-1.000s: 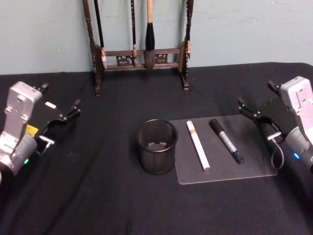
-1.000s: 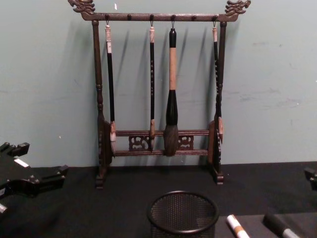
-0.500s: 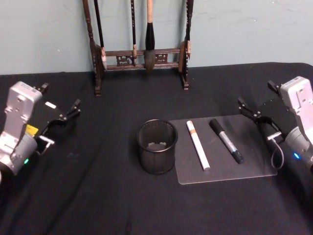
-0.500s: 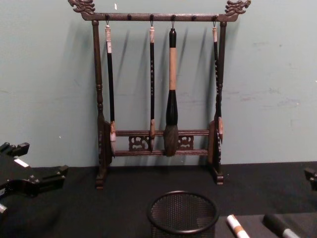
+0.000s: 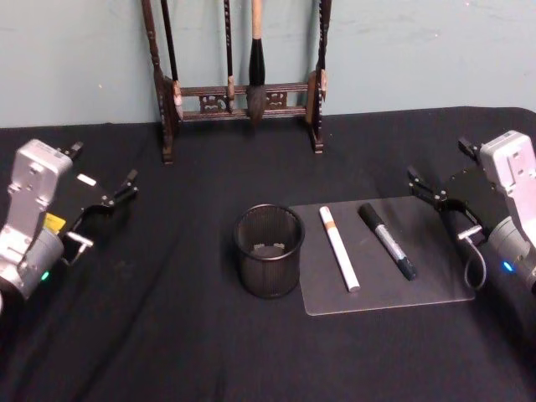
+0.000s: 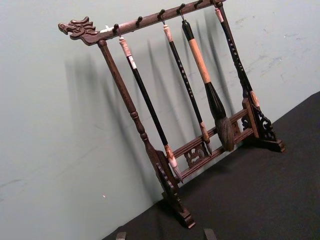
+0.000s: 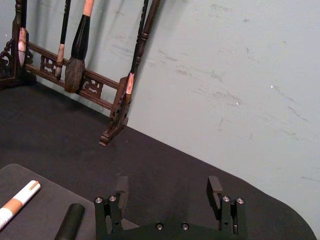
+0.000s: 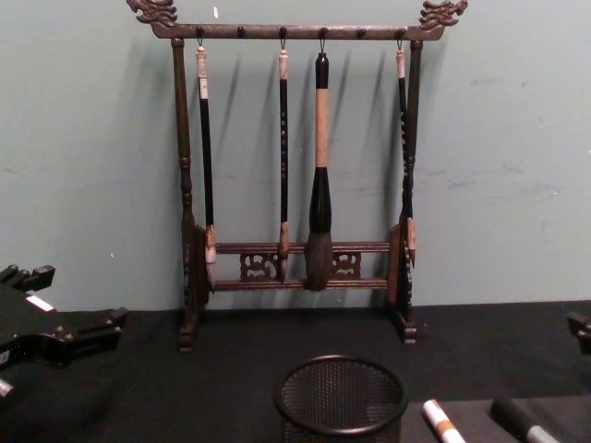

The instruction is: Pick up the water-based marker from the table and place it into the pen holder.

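Observation:
The pen holder (image 5: pixel 268 261), a short black wire-mesh cup, stands at mid table, also seen in the chest view (image 8: pixel 341 407). To its right, a white marker with an orange band (image 5: pixel 338 248) and a black marker (image 5: pixel 387 240) lie side by side on a translucent mat (image 5: pixel 435 280). I cannot tell which of them is the water-based marker. My left gripper (image 5: pixel 104 164) hovers open at the table's left. My right gripper (image 5: pixel 437 159) is open at the mat's far right corner, with nothing between its fingers (image 7: pixel 121 185).
A tall dark wooden brush rack (image 5: pixel 239 92) with several hanging brushes stands at the back against the wall (image 8: pixel 295 185). Black cloth (image 5: pixel 167 335) covers the table.

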